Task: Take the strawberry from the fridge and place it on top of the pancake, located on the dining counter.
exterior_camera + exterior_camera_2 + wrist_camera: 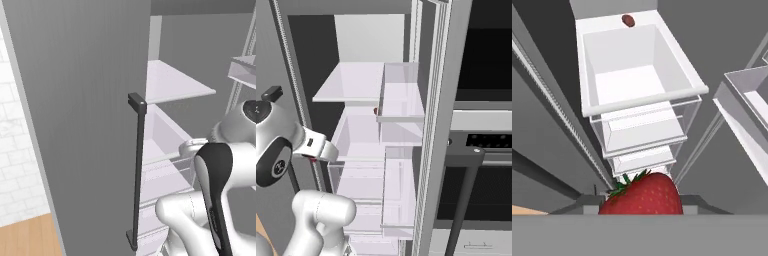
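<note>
The gripper (641, 212) is partly closed on the strawberry (643, 196), which sits at 6 o'clock of the hand view with its green leaves toward the fridge (80, 125) — a grip that seems firm enough for carrying. At 12 o'clock stands the white drawer (637, 95), with a small dark red thing (628, 20) behind it. The door (436, 125) is open, so the way out looks free.
</note>
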